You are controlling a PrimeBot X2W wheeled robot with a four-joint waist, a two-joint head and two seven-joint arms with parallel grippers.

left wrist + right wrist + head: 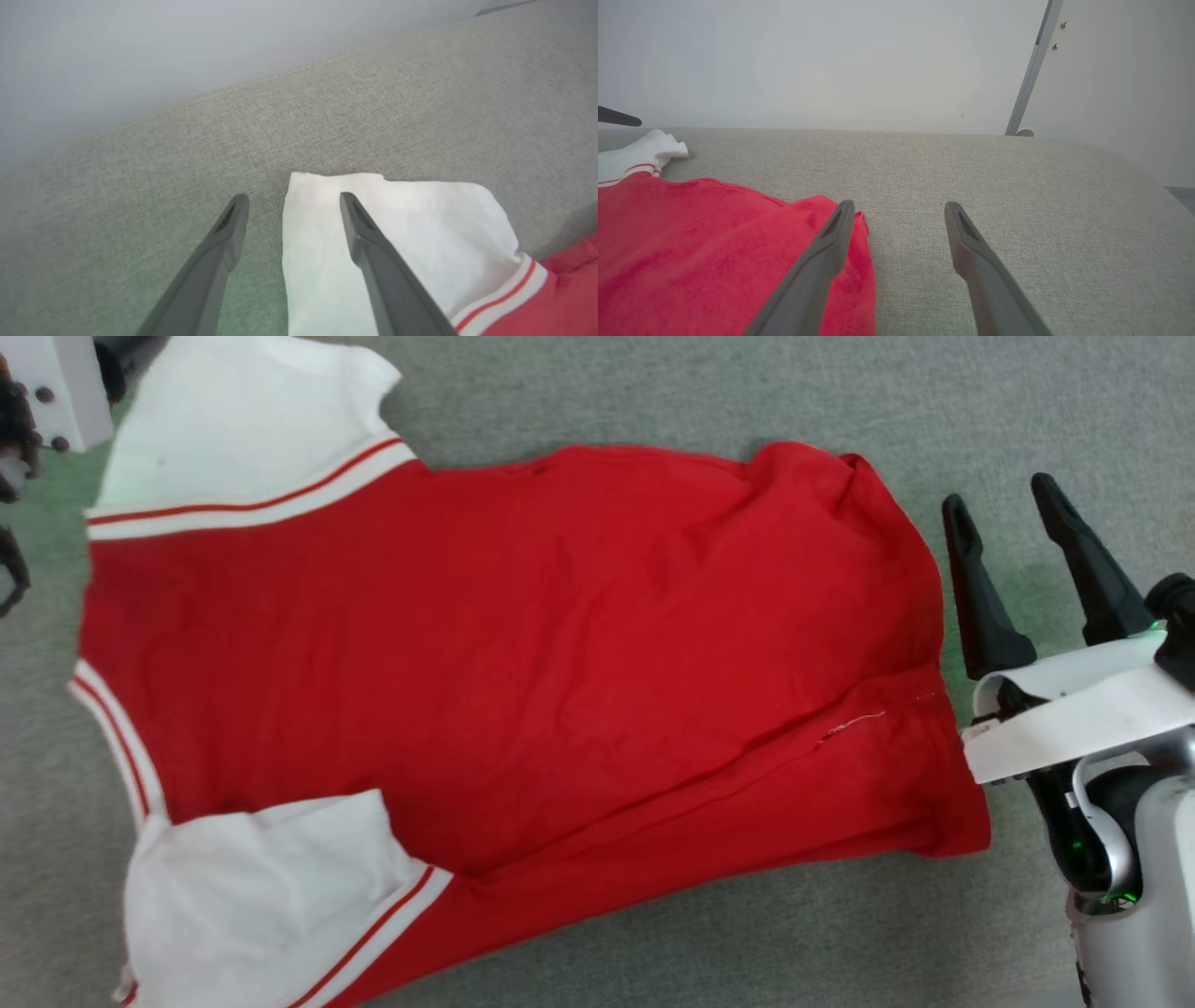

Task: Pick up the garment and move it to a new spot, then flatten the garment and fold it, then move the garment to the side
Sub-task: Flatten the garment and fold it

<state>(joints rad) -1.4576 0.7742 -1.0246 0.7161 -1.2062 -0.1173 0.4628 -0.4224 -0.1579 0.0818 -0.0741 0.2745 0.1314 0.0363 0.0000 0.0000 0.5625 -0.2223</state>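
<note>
Garment (pixel 523 644), red with white sleeves, spread flat on grey cloth surface (pixel 653 392). Right gripper (pixel 1004 509) just beside hem, jaws apart, empty. Left gripper (pixel 293 199) straddling sleeve (pixel 420 224) edge, jaws apart, empty.

The right jaws are formed by two tapered black fingers (pixel 982 602) set in a white housing (pixel 1092 705) with a grey cable loop (pixel 1098 814) and green lights (pixel 1076 847); dark screws (pixel 44 394) are set in the left arm's white block (pixel 67 373).

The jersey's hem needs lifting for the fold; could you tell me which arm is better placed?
Right, probably: the right gripper stands open beside the hem of the jersey; the left gripper is at a white sleeve.
</note>
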